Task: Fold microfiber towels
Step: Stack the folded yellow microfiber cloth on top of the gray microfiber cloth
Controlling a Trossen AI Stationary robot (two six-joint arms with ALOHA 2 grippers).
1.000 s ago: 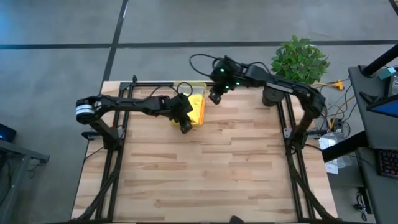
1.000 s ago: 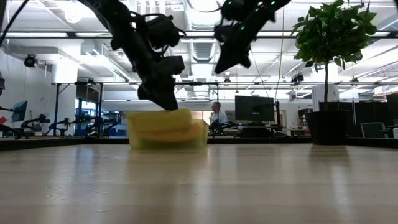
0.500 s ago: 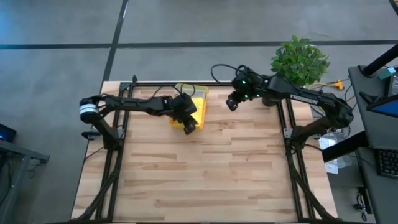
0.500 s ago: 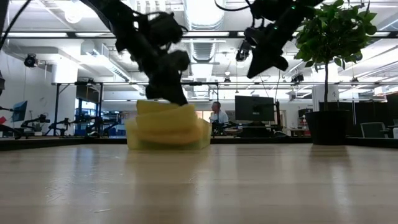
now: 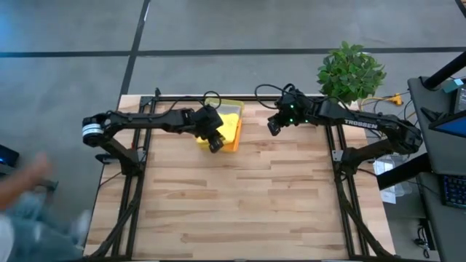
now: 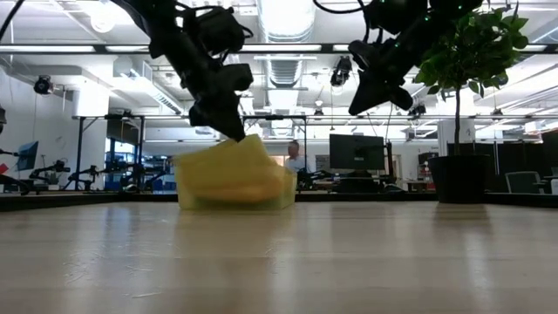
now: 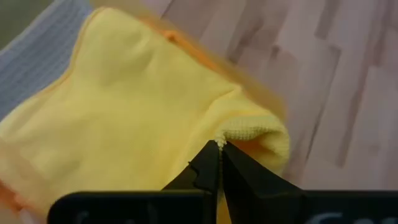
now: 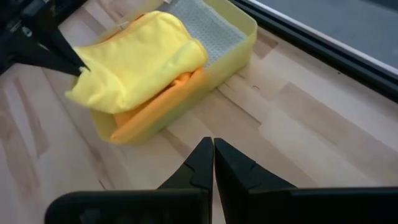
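Observation:
A translucent yellow tray (image 8: 244,36) stands at the table's far middle and holds a stack of towels. The bright yellow towel (image 8: 140,62) lies on top, with an orange towel (image 8: 158,104) under it and a light grey one (image 8: 205,23) at the tray's far end. My left gripper (image 7: 219,144) is over the tray's near end (image 5: 213,143), shut on the yellow towel. My right gripper (image 8: 212,146) hangs shut and empty in the air to the right of the tray (image 5: 274,126). My left gripper pinches a folded corner of the yellow towel (image 7: 231,132) between its two fingertips, coming slanting down from the table's left. That corner is drawn up into a peak above the tray's rim (image 6: 240,141). The remainder of the towel lies slack on the stack.
A potted plant (image 5: 351,70) stands at the table's far right corner, behind my right arm. The wood table (image 5: 247,196) spreads wide toward the near edge. A blurred person (image 5: 29,204) shows off the table at the near left.
My right gripper has swung from above the tray toward the table's right edge, sinking a little and rolling. My left gripper has risen slightly at the tray's near end, drawing the yellow towel's corner up into a peak; the remainder of it has stayed in the tray.

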